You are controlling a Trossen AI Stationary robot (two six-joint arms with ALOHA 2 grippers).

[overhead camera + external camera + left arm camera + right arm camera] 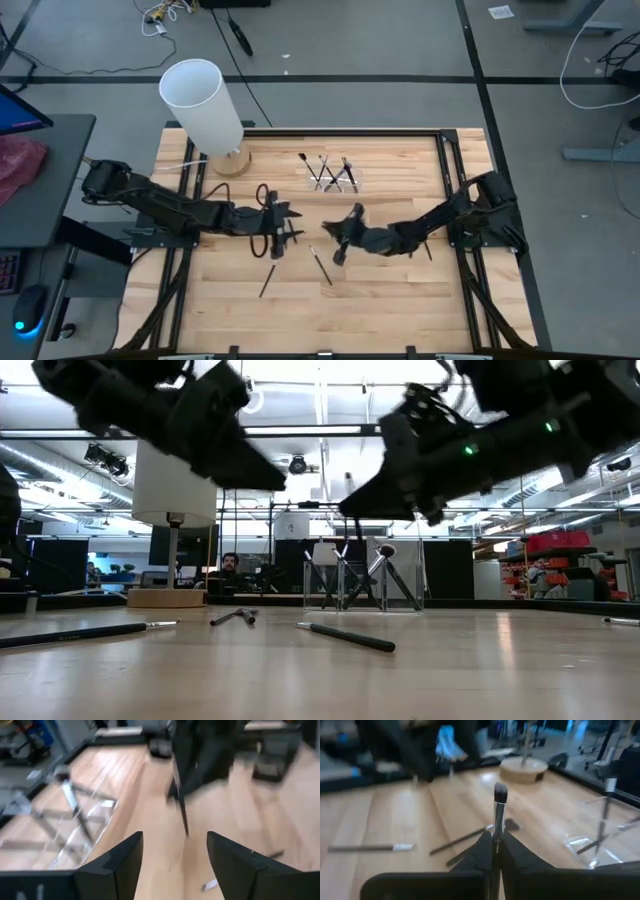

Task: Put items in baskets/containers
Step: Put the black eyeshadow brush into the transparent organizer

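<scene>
My right gripper [337, 245] hovers over the table's middle, shut on a slim brush [499, 807] with a silver ferrule and a dark bristle tip. My left gripper [290, 228] hangs open just to its left, facing it, and holds nothing [175, 865]. The clear plastic holder [332, 176] stands beyond them toward the far edge, with several brushes leaning crossed inside it [360, 572]. Loose brushes lie flat on the wood: one [267, 280] near the left gripper, one [321, 264] below the right gripper, and another [345, 637] in the low view. My right gripper pinches the brush between its two fingertips [482, 851] just below the silver ferrule [498, 827]. The bristle end sticks up from the fingertips, crosswise to the fingers. The brush is lifted clear of the table; its handle end sticks out below the fingers.
A tall white cylinder on a wooden base [207, 108] stands at the far left corner. A black cable loop [262, 195] lies beside the left gripper. More brushes lie at the table's left [70, 632] and right [620, 622]. Bare wood stretches along the near edge.
</scene>
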